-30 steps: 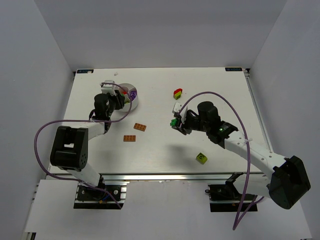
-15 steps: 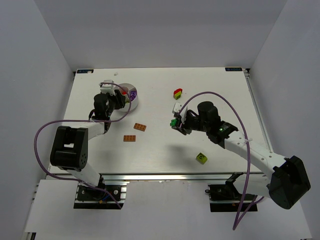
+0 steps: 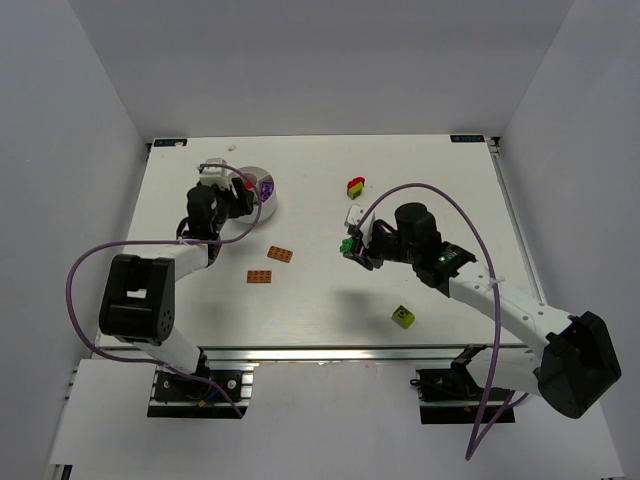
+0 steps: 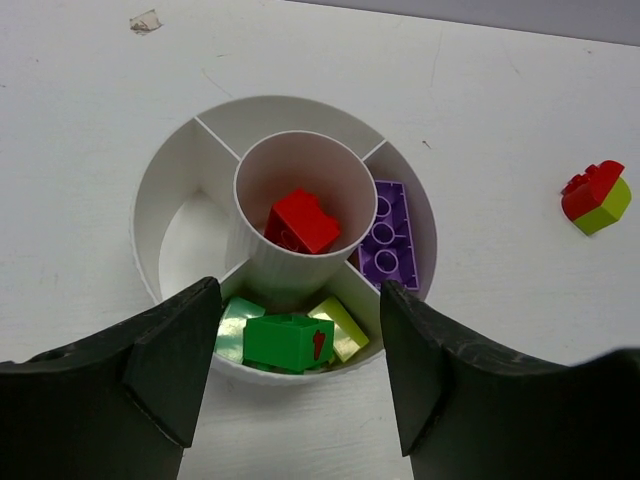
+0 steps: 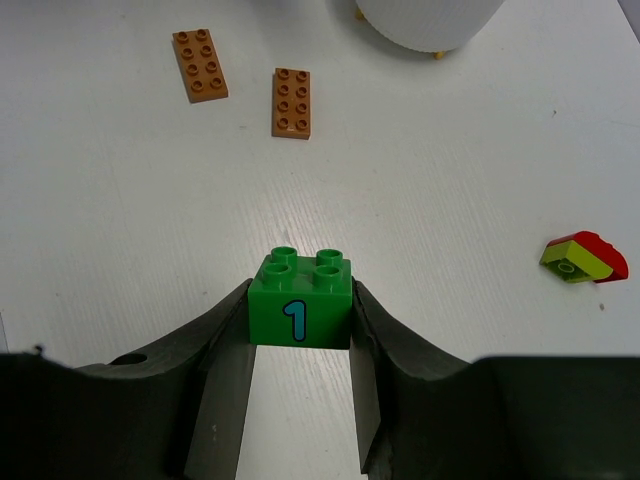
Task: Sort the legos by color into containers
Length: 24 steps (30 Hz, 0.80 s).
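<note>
One lime-green block (image 3: pixel 402 316) sits nearest us, on the right of the white counter (image 3: pixel 450 170), not yet sorted. It looks like a small glossy cube of hard plastic. Farther in and to the left lie two orange plates (image 5: pixel 292 102), flat, thin and studded in two rows. They are close together but apart, and both are also waiting.

Right of them, around mid-counter, the right gripper (image 5: pixel 300 312) is clamped on the green cube (image 5: pixel 300 290), its dark jaws pressed to the two side faces. The cube has four round studs on top and a printed numeral on its smooth front. It is lifted clear of the counter.

Farther off on the left, the left gripper (image 4: pixel 300 290) hangs over the near rim of the dish (image 4: pixel 160 200), jaws spread wide with nothing held. The dish is round, white and thin-walled, with a central cup and dividers. It holds a red brick (image 4: pixel 302 220) in the cup and a purple plate (image 4: pixel 388 243) in the right compartment. A green brick (image 4: pixel 285 340) and paler green ones share the near compartment.

Farthest, the red-yellow-green piece (image 3: pixel 355 186) lies loose. We judge the sorting roughly half done, with five pieces left.
</note>
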Each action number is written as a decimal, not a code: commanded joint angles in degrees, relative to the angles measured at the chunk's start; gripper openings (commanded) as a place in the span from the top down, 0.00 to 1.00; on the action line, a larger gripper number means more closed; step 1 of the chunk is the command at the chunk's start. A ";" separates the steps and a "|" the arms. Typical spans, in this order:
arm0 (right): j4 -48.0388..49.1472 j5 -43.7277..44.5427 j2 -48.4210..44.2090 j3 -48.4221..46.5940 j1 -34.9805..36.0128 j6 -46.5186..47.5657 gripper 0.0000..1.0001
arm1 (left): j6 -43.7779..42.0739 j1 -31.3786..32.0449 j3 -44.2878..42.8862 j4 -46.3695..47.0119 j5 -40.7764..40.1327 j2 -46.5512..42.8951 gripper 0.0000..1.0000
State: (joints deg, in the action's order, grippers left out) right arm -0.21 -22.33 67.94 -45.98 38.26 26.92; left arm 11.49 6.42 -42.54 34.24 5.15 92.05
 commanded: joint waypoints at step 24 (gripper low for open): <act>3.45 -15.28 16.61 -14.86 4.63 9.72 1.00 | 41.48 0.26 -0.61 0.62 41.30 -16.83 0.25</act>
State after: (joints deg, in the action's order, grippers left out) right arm -0.86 -34.22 85.78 -61.49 42.13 32.03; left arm 39.94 6.39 -43.48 23.38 28.64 73.80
